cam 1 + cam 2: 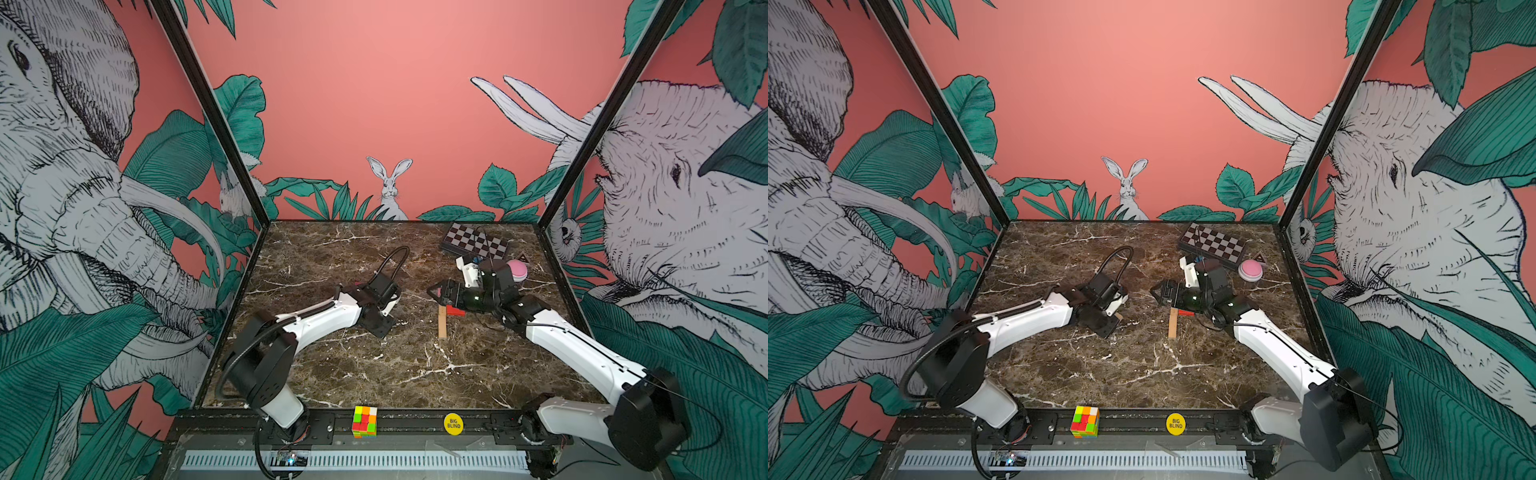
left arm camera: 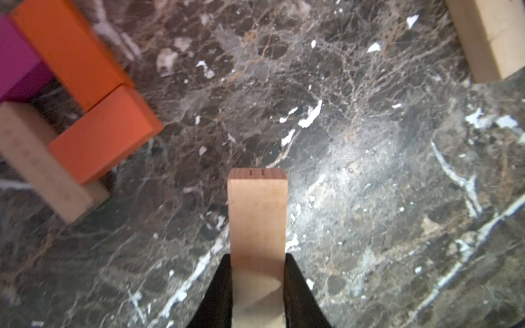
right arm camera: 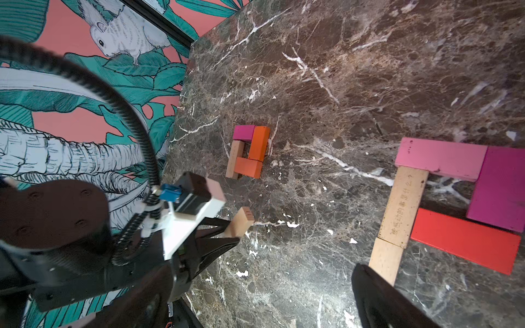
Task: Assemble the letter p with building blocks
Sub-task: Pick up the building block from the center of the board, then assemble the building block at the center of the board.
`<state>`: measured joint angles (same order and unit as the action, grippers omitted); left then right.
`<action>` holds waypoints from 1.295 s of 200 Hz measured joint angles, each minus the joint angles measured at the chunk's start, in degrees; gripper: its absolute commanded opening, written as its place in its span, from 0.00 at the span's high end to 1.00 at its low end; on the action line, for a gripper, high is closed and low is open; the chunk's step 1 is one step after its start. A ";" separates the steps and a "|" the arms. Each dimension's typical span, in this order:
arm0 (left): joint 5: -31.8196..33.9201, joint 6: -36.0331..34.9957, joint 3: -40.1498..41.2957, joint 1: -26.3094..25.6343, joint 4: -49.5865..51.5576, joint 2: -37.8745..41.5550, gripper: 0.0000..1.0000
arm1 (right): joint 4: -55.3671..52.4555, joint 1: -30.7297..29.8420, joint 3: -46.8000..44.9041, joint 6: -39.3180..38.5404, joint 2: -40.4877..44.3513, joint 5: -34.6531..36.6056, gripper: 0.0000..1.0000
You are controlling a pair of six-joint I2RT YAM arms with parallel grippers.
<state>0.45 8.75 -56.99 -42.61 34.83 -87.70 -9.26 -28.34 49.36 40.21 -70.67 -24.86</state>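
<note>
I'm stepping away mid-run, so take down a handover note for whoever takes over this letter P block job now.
Left gripper: shut on a plain tan wooden block.
Right gripper: open, empty.
Done: pale pink wooden block, magenta wooden block, red wooden block, printed tan block and bare tan block lie flat in a P shape near the right gripper.
Elsewhere: second magenta block, orange block, orange-red block and tan side block form a loop with no lower stem.
Left: probably set the held block as that stem.

Glossy, veined marble table [image 2: 369,170]; bare matt wood block [image 2: 257,215], grain showing; orange blocks [image 2: 71,54] painted matt, smooth; black fingers [image 2: 295,295] of matt plastic.
</note>
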 measured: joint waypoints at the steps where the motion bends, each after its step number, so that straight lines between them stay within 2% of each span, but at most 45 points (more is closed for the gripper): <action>1: 0.07 0.15 0.13 0.00 0.02 0.17 0.84 | 0.00 0.00 0.02 0.00 0.00 0.00 0.01; 43: 3.72 12.02 7.91 1.44 3.85 11.32 0.84 | 0.07 0.00 1.18 -0.96 -0.94 0.28 0.01; 84: 3.32 19.30 16.94 9.84 4.87 18.43 0.84 | 1.79 0.00 1.18 -0.87 -2.23 0.11 0.02; 150: 2.84 19.47 17.09 10.91 1.60 10.49 0.85 | 4.44 0.00 0.13 -0.13 -3.30 -0.48 0.02; 212: 1.42 15.82 13.09 10.93 -2.38 4.26 0.85 | 5.86 0.00 -3.65 0.50 -3.26 -0.50 0.02; 259: 1.99 15.76 9.64 10.93 -3.21 -0.92 0.85 | 6.67 0.00 -4.72 1.03 -2.51 -0.48 0.02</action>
<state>2.44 24.51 -47.35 -31.68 31.62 -88.62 -2.59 -28.34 44.64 41.23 -73.19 -25.34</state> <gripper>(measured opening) 0.269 0.984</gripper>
